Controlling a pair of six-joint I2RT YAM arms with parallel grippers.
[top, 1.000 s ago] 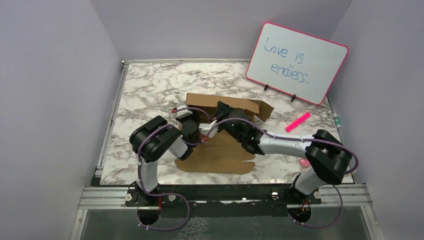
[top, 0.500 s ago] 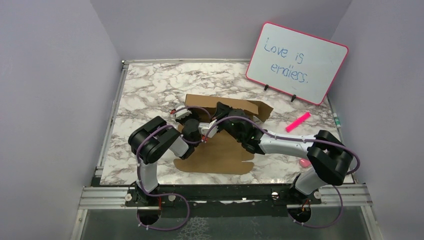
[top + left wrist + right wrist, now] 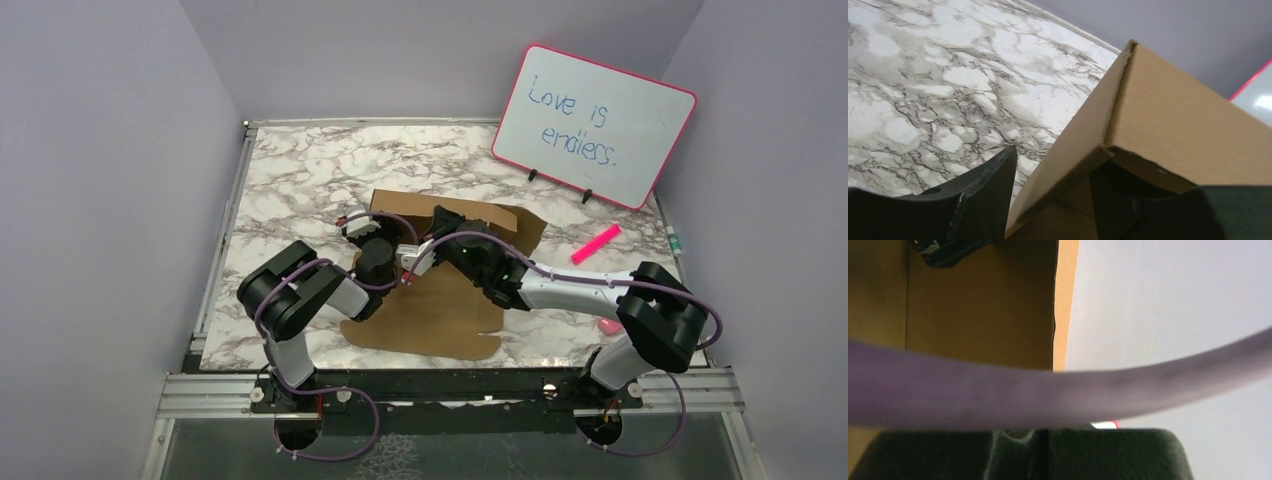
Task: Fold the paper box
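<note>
One paper box (image 3: 440, 305) sits at the middle of the marble bench (image 3: 290, 180), its near panel lying flat and its far wall standing up. Left fingers (image 3: 980, 192) stand apart, straddling the raised left corner of that wall. A sliver of bench shows between one finger and the cardboard, so they appear to be around it rather than clamped on it. Right fingers (image 3: 948, 455) are pressed together on the edge of the upright wall. Thin brown cardboard like this is likely light, stiff across its panels and weak at the scored creases. It would probably slide on the smooth bench if pushed. The best hold, by this view, is a wall's top edge near a corner, while the other fingers pin the flat base.
</note>
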